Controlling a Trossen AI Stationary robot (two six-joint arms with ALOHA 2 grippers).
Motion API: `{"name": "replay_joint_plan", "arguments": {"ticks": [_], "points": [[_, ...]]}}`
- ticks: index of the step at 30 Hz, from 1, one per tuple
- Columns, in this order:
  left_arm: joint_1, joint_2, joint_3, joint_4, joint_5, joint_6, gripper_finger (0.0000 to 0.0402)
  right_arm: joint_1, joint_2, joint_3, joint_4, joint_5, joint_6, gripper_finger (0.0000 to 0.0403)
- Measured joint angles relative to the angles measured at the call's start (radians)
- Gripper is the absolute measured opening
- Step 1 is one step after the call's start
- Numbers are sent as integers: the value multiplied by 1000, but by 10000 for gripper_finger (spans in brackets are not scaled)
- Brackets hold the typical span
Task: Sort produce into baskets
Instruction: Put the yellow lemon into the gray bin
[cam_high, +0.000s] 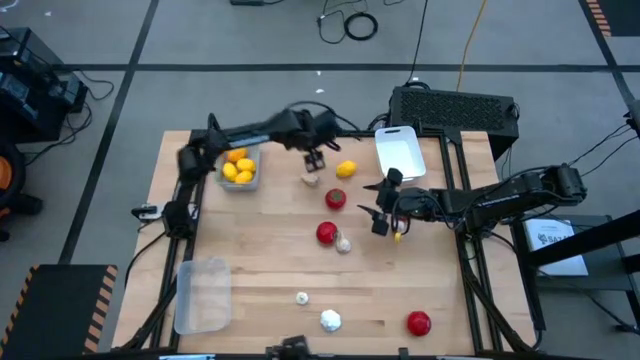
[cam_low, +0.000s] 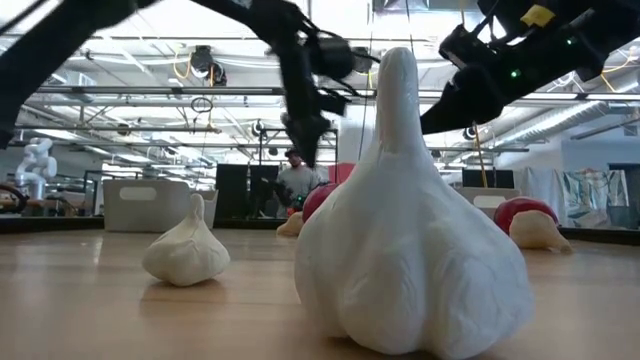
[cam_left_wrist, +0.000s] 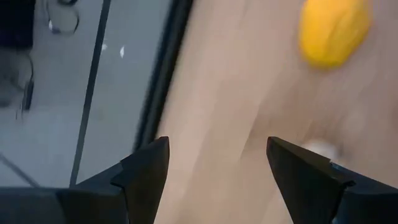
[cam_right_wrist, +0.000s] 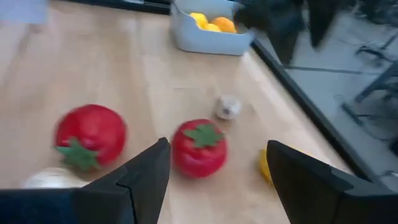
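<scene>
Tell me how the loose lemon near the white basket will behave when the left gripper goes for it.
The lemon is rounded and lies free on the bare wood table, so a nudge would likely roll it. Its skin looks smooth, so the fingers may slip. The open left gripper looks wide enough to straddle it.

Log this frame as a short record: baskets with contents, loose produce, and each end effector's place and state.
grey basket: holds yellow pieces
white basket: no produce seen in it
clear basket: no produce seen in it
loose yellow piece: on table, beside left end effector
loose red pieces: four on table
loose garlic bulbs: five on table
left end effector: open, empty, above table near the yellow piece
right end effector: open, empty, mid-table
</scene>
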Motion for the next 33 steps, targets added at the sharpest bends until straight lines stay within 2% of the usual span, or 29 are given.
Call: {"name": "replay_joint_plan", "arguments": {"ticks": [4,8,12,15,18,21,24,28,33], "points": [[78,-191,-154,29,9,-27,276,0,0,0,14,17,-13,255],[138,-441,-421,212,41,-72,276,-20,0,0,12,16,4,255],[116,-676,-672,435,117,-99,276,-121,1,45,-49,-6,-144,255],[77,-811,-836,585,146,-115,276,-226,21,160,-189,-115,-269,255],[41,-902,-958,697,151,-135,276,-337,96,305,-372,-244,-365,255],[26,-952,-1027,733,148,-153,276,-428,216,452,-527,-371,-440,255],[18,-974,-1039,712,150,-177,276,-485,356,579,-636,-441,-515,255],[8,-980,-1039,656,149,-180,276,-521,541,743,-771,-462,-617,255],[0,-980,-1039,597,147,-180,276,-531,739,946,-973,-461,-656,255]]}}
